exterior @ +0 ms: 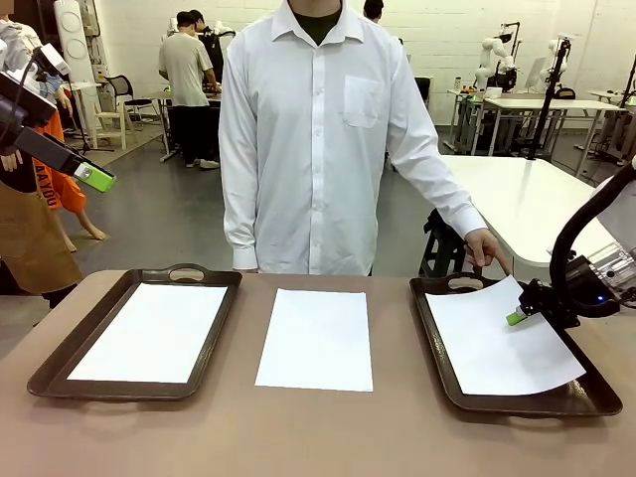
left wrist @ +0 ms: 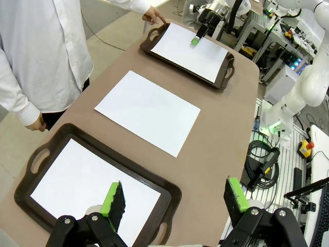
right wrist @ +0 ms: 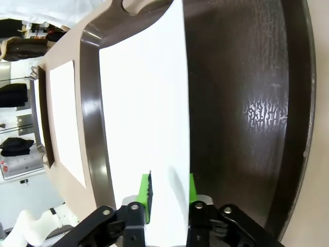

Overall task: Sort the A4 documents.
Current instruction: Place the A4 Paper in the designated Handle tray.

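A thin white A4 paper sheet (exterior: 497,348) is laid skewed in a dark brown handled tray (exterior: 427,333), likely being released: its far right edge sits between the parted pads of the right hand (exterior: 517,316). From the hand, its long axis runs back toward the robot, slightly angled.

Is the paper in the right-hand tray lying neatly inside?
No: the sheet sits skewed, one corner over the tray rim.

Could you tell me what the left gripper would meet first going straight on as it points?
Probably the loose A4 sheet on the bare table; nothing stands nearer the left gripper, though depth is unclear.
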Tool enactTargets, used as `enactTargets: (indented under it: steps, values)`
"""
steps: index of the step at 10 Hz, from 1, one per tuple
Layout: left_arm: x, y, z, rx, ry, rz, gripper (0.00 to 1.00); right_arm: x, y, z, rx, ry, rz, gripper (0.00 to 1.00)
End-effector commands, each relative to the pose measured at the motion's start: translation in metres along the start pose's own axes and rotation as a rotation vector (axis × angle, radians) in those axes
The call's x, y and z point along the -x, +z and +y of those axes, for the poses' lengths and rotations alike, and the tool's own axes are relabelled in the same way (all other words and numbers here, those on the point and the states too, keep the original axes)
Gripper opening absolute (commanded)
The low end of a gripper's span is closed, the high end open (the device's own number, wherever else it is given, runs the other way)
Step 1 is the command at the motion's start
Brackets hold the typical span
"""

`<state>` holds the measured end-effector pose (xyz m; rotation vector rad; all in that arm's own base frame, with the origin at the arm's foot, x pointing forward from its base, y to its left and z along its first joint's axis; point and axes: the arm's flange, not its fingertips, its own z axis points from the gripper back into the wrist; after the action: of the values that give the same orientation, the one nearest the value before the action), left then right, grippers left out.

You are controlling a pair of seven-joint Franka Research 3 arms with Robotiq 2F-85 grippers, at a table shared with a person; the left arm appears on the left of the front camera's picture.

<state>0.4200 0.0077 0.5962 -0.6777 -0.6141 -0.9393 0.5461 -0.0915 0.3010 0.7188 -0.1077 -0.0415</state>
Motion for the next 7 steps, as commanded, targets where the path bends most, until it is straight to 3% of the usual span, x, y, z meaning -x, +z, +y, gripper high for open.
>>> enactTargets:
  steps: [1, 4, 6, 7]
  values:
    - [0.0, 0.0, -0.001, 0.0, -0.004, 0.004, 1.0, 0.004, 0.005, 0.007, 0.041, -0.002, -0.008, 0.53]
    - [0.0, 0.0, -0.001, 0.0, -0.004, 0.004, 1.0, 0.002, 0.018, 0.016, 0.209, 0.029, 0.007, 0.82]
    - [0.0, 0.0, -0.001, 0.0, -0.004, 0.004, 1.0, 0.002, 0.025, 0.02, 0.255, 0.036, 0.0, 1.0]
    - [0.0, 0.0, -0.001, 0.0, -0.004, 0.004, 1.0, 0.002, 0.028, 0.022, 0.256, 0.035, -0.005, 1.0]
